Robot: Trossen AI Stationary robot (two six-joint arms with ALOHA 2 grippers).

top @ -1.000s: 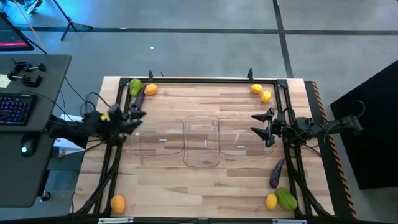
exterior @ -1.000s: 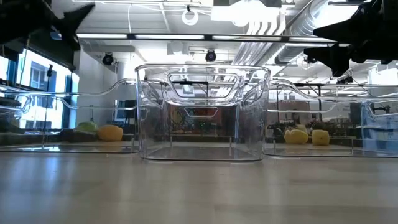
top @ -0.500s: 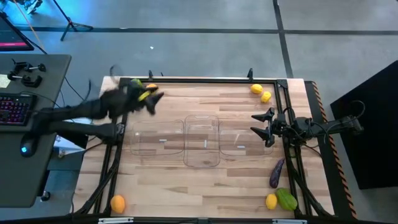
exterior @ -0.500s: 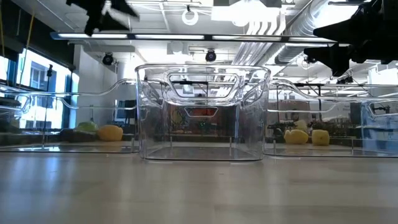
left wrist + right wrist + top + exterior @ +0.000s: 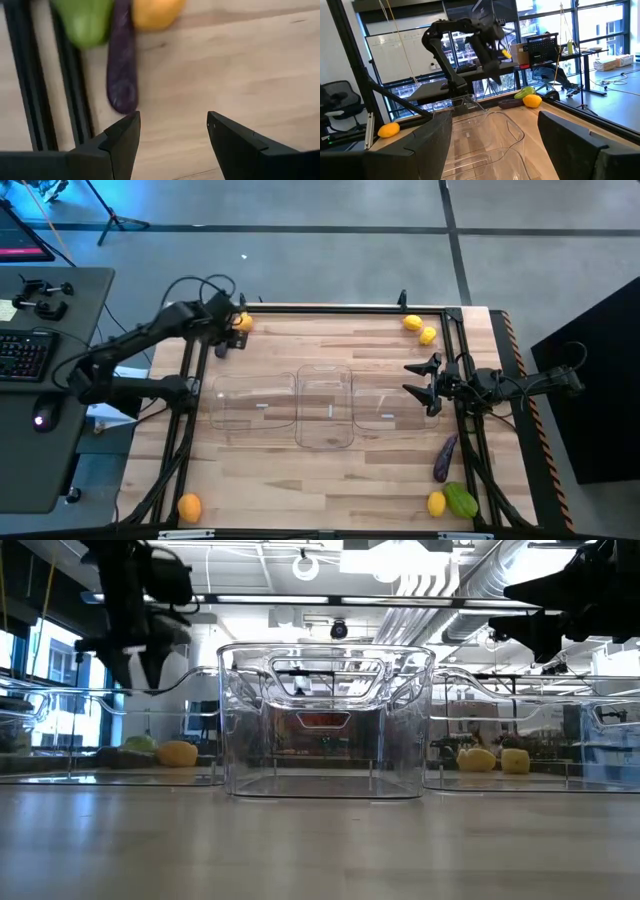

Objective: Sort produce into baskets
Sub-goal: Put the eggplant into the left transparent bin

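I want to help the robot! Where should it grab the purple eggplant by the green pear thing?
Probably across its slim middle, coming straight down from above. The eggplant lies flat on the table, the green piece by its far end. The open left gripper already hangs just past its rounded tip.

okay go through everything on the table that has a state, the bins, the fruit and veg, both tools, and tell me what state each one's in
Left bin: upright, empty.
Middle bin: upright, empty.
Right bin: upright, empty.
Far-left eggplant: lying flat, beside the green piece and an orange, not held.
Near-right eggplant: lying flat, unsorted.
Far-right lemons: on the table, unsorted.
Left tool: open, above the far-left eggplant.
Right tool: open, by the right bin.
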